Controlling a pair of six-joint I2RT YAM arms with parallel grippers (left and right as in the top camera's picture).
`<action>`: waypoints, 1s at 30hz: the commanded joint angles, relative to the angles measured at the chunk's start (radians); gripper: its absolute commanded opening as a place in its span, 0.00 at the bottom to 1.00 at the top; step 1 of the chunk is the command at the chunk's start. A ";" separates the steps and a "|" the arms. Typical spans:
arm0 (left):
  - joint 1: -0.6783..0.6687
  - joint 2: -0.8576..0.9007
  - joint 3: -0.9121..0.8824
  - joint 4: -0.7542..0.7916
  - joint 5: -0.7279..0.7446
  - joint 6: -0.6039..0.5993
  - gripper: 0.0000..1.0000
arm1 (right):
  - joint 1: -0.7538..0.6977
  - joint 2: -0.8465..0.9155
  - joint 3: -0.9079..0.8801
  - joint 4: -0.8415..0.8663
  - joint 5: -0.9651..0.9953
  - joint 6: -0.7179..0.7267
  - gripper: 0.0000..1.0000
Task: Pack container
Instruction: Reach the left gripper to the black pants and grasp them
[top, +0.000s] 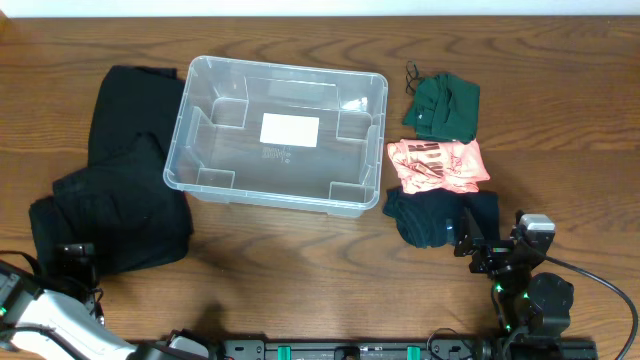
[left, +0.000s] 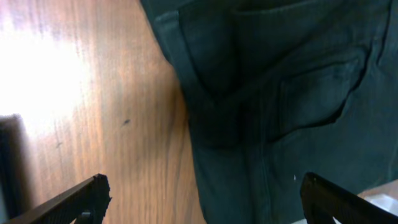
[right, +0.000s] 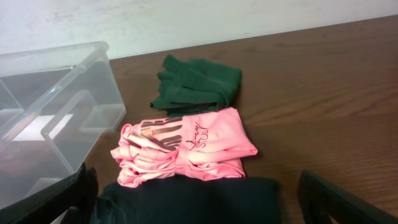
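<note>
The clear plastic container stands empty in the middle of the table, with a white label on its bottom. It also shows in the right wrist view. Black trousers lie spread out to its left. To its right lie a folded green garment, a pink garment and a dark folded garment. My left gripper is open and empty above the near edge of the trousers. My right gripper is open well above the near side of the dark garment.
The wooden table's front edge runs just behind both arm bases. A pale wall rises beyond the table's far edge in the right wrist view. The pink garment and the green garment lie close to the container's right wall.
</note>
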 joint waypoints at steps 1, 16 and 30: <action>0.010 0.023 -0.041 0.060 0.079 0.116 0.98 | 0.014 -0.005 -0.002 -0.002 0.003 0.008 0.99; 0.011 0.320 -0.060 0.274 0.095 0.084 0.98 | 0.014 -0.005 -0.002 -0.002 0.003 0.008 0.99; 0.010 0.453 -0.060 0.421 0.144 0.093 0.47 | 0.014 -0.005 -0.002 -0.002 0.003 0.008 0.99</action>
